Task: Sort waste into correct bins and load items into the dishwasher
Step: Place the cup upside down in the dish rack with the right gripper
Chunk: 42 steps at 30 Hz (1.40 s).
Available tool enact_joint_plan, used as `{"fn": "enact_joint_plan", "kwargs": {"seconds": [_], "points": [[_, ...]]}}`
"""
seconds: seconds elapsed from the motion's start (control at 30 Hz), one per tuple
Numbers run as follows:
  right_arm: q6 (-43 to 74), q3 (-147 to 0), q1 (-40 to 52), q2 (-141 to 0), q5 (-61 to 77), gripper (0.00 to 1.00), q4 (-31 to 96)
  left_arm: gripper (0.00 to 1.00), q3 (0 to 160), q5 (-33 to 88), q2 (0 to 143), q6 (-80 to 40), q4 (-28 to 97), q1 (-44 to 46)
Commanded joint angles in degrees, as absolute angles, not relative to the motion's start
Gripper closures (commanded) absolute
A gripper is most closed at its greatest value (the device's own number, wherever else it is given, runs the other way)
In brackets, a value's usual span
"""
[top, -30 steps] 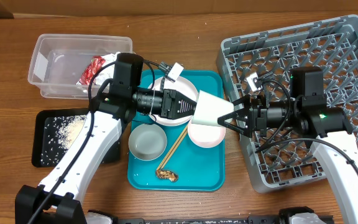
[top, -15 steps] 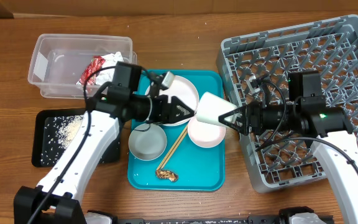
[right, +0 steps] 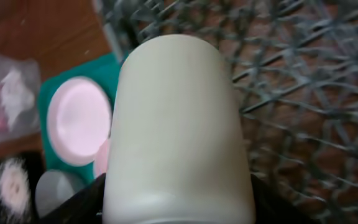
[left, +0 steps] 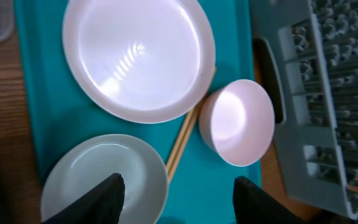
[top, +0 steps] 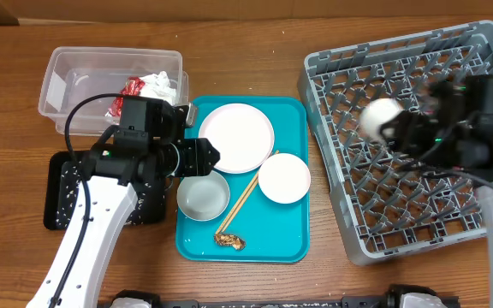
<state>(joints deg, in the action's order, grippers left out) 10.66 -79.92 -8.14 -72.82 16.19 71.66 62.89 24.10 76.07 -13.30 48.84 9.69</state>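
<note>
A cream cup (top: 380,119) hangs over the grey dishwasher rack (top: 486,51), and my right gripper (top: 398,128) is shut on it. In the right wrist view the cup (right: 176,118) fills the middle, a dark finger on each side at the bottom, and hides most of the right gripper (right: 179,208). My left gripper (top: 210,157) is open and holds nothing, at the left edge of the teal tray (top: 289,248). Its fingertips (left: 107,196) hover over the grey bowl (left: 98,174). The tray also carries a white plate (top: 235,137), a pink bowl (top: 283,178), chopsticks (top: 245,198) and a food scrap (top: 230,241).
A clear plastic bin (top: 75,64) with red and white wrappers (top: 144,85) stands at the back left. A black tray (top: 58,171) with scattered rice lies under my left arm. Bare wooden table lies between tray and rack.
My left gripper let go of the cup and pulled back left over the grey bowl. My right gripper carried the cup right, from the tray's edge to over the rack.
</note>
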Motion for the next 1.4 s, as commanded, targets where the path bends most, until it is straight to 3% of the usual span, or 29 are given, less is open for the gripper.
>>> {"fn": "enact_joint_plan", "kwargs": {"seconds": [0.0,0.33,0.63,0.67,0.7,0.77,0.8,0.87,0.93,1.0,1.13,1.37], "points": [[12.6,-83.6,-15.9,-73.0,10.8,0.96,73.7,0.42,63.6,18.7,75.2,-12.0,49.1,9.6],[16.4,-83.7,-37.5,-81.3,1.1,0.96,76.5,0.41,63.6,18.7,75.2,-12.0,49.1,9.6],[16.3,-83.7,-41.6,-90.1,0.6,0.95,75.9,0.41,63.6,18.7,75.2,-12.0,49.3,9.6],[16.4,-83.6,-41.6,-90.6,0.5,0.9,75.8,0.41,63.6,18.7,75.2,-12.0,49.3,9.6],[16.4,-83.6,-41.6,-91.2,0.4,0.76,75.5,0.41,63.6,18.7,75.2,-12.0,49.3,9.6],[16.4,-83.6,-41.6,-91.8,0.3,0.62,75.1,0.41,63.6,18.7,75.2,-12.0,49.3,9.6],[16.4,-83.6,-41.6,-92.0,0.3,0.49,74.8,0.41,63.6,18.7,75.2,-12.0,49.3,9.6],[16.4,-83.6,-41.6,-92.3,0.3,0.42,74.7,0.41,63.6,18.7,75.2,-12.0,49.4,9.6],[16.4,-83.6,-41.6,-92.4,1.6,0.26,74.7,0.41,63.6,18.7,75.2,-12.0,49.3,9.6],[16.4,-83.6,-41.6,-92.4,2.3,0.18,74.7,0.41,63.6,18.7,75.2,-12.0,49.3,9.6],[16.4,-83.6,-41.6,-92.4,2.7,0.12,74.7,0.41,63.6,18.7,75.2,-12.0,49.5,9.6],[16.3,-83.6,-41.6,-92.4,6.5,0.11,74.8,0.4,63.6,18.7,75.2,-12.0,49.5,9.6]]}}
